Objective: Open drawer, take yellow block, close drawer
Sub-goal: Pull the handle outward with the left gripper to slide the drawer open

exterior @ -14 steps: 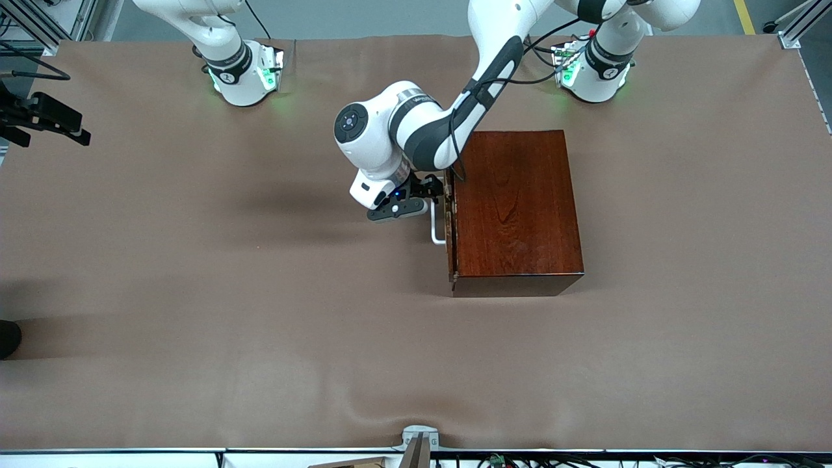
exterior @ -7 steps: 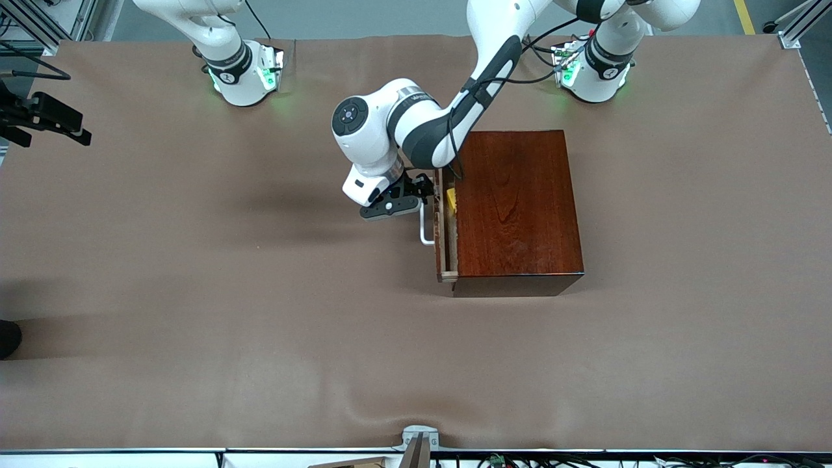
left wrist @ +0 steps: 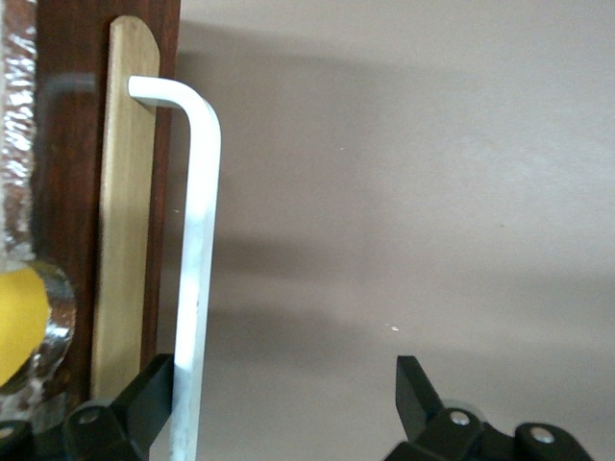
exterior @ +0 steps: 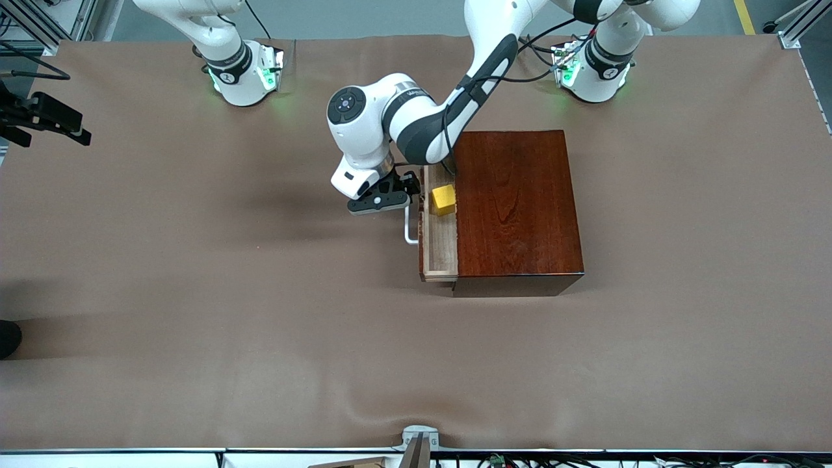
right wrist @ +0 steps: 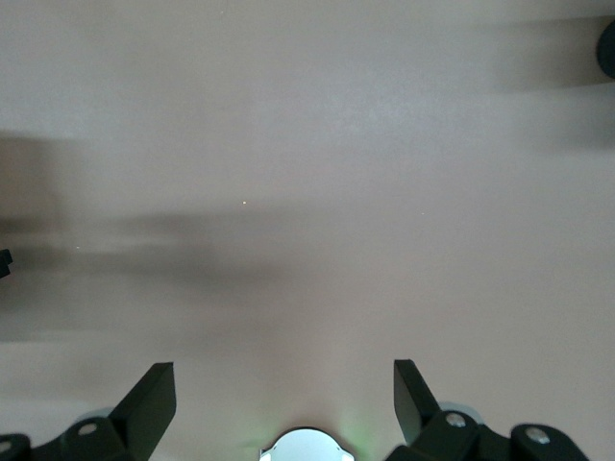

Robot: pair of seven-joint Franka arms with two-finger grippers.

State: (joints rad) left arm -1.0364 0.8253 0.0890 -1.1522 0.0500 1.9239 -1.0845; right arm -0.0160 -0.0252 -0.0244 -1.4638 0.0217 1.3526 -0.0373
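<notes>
The dark reddish-brown box (exterior: 517, 208) stands mid-table. Its pale drawer (exterior: 440, 250) is pulled partly out toward the right arm's end. The yellow block (exterior: 444, 199) lies in the drawer, close to the box's opening. My left gripper (exterior: 404, 195) is open at the white handle (exterior: 408, 227). In the left wrist view the handle bar (left wrist: 197, 240) passes between the jaws of the gripper (left wrist: 283, 379) and rests against one finger (left wrist: 154, 379). The block's edge (left wrist: 17, 327) shows there too. My right gripper (right wrist: 283, 379) is open and empty over bare table; the front view shows it at the left edge.
The brown table cover (exterior: 260, 312) stretches around the box. The right arm's base (exterior: 244, 75) and the left arm's base (exterior: 591, 71) stand along the table's edge farthest from the front camera. My black right gripper juts in at the right arm's end.
The drawer has slid out toward the right arm's end, drawn by my left gripper at the handle. The yellow block has come into full view. The right arm has not moved.
</notes>
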